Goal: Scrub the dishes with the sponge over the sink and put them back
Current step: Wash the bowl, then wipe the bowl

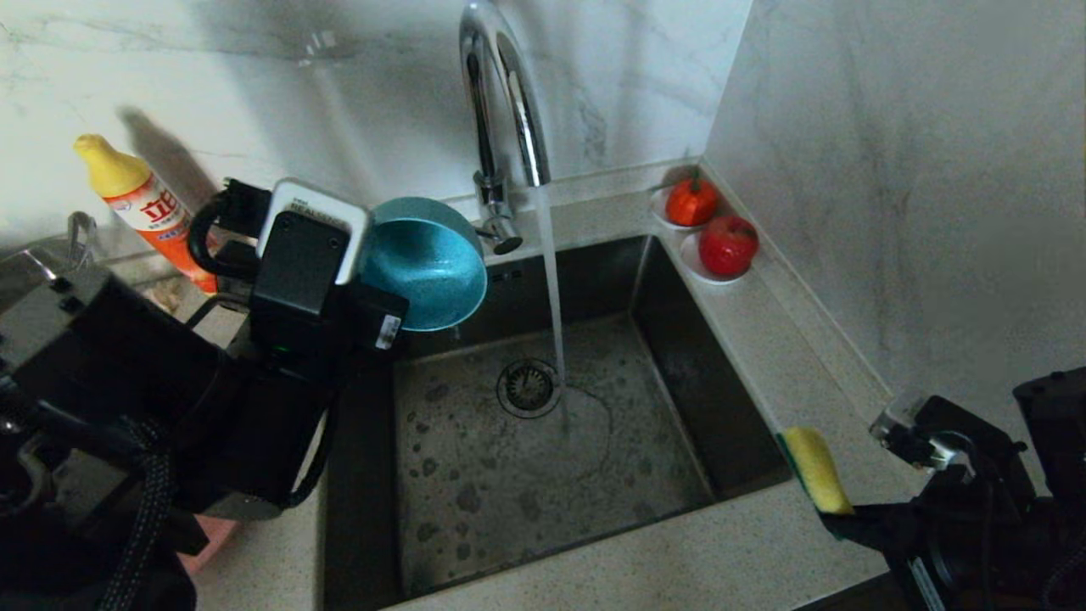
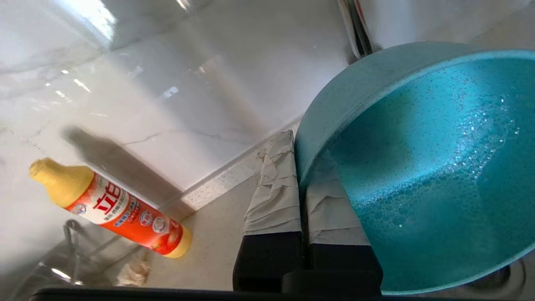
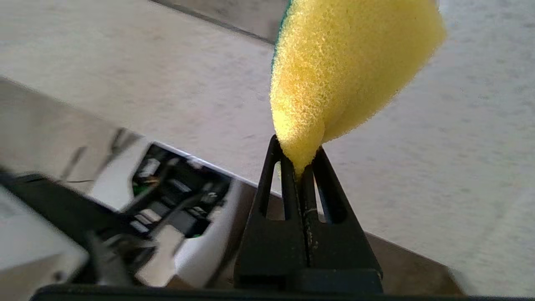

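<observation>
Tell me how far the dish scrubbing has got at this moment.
Mid-job. The left gripper holds the teal bowl by its rim, tilted over the sink, suds inside, beside the tap's running stream. The right gripper pinches the sponge over the counter, apart from the bowl. Putting the bowl back remains; the plate is partly visible, the spoon isn't.

Left end effector (image 2: 301,184), taped fingers (image 2: 276,192) pinching the rim of the soapy teal bowl (image 2: 426,175); orange detergent bottle (image 2: 113,209) on the bench (image 2: 213,246) by the marble wall (image 2: 167,83).
</observation>
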Tool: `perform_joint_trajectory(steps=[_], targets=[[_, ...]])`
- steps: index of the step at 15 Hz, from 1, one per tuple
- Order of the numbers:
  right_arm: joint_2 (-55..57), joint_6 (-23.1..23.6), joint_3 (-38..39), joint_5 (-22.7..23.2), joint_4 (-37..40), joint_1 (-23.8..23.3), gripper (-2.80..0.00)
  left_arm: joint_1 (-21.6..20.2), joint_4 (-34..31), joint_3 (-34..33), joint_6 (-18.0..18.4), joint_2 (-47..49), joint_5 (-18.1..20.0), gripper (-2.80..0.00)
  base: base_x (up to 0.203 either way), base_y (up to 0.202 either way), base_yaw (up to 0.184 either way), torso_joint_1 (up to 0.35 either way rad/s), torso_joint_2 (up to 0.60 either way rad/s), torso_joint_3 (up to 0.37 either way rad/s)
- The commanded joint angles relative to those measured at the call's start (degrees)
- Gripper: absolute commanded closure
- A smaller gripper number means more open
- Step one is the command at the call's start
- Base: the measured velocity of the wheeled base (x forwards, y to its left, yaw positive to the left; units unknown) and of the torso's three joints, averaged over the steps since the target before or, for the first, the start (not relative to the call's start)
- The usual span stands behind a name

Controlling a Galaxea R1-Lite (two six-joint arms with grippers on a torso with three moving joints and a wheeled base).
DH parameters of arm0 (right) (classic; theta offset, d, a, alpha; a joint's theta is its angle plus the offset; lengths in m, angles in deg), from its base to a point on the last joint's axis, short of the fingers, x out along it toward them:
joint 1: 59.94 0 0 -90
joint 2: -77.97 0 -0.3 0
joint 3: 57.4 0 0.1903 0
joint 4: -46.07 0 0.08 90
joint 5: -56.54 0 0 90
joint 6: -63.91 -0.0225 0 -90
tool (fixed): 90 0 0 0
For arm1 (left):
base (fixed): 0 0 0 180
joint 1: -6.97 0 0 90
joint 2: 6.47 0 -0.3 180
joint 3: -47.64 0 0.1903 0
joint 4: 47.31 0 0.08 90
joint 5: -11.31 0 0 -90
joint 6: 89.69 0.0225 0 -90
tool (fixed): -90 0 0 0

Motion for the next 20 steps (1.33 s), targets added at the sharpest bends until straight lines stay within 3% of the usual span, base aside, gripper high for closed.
perform_joint_trajectory(steps=[1, 7, 10, 12, 15, 17, 20], targets=[[-1.2, -0.07, -0.04, 0.52, 0.05, 0.49, 0.0, 0.01, -11.41, 2.02, 0.01, -5.41, -0.22, 0.0, 0.0, 0.0, 0.0, 0.0, 0.0, 0.0], [-6.67, -2.76, -1.7, 11.23, 7.5, 1.08, 0.0, 0.47, -54.55, 9.06, -2.78, -20.39, 0.53, 0.0, 0.0, 0.0, 0.0, 0.0, 0.0, 0.0], [-8.17, -4.52, -1.71, 13.76, 10.47, 4.49, 0.0, 1.75, -67.41, 14.67, -8.18, -19.22, 1.31, 0.0, 0.0, 0.0, 0.0, 0.0, 0.0, 0.0], [-8.89, -8.47, -1.82, 14.5, 10.71, 7.16, 0.0, 4.27, -77.51, 18.15, -13.42, -18.68, 3.09, 0.0, 0.0, 0.0, 0.0, 0.0, 0.0, 0.0], [-10.22, -11.11, -4.19, 16.58, 13.86, 9.87, 0.0, 9.05, -91.73, 26.04, -24.71, -19.59, 4.56, 0.0, 0.0, 0.0, 0.0, 0.0, 0.0, 0.0], [-10.93, -13.15, -6.96, 19.64, 17.73, 10.84, 0.0, 11.35, -100.11, 28.49, -29.95, -21.52, 7.49, 0.0, 0.0, 0.0, 0.0, 0.0, 0.0, 0.0], [-12.26, -15.89, -8.94, 22.17, 20.83, 13.43, 0.0, 12.92, -102.78, 25.86, -32.52, -24.11, 10.3, 0.0, 0.0, 0.0, 0.0, 0.0, 0.0, 0.0]])
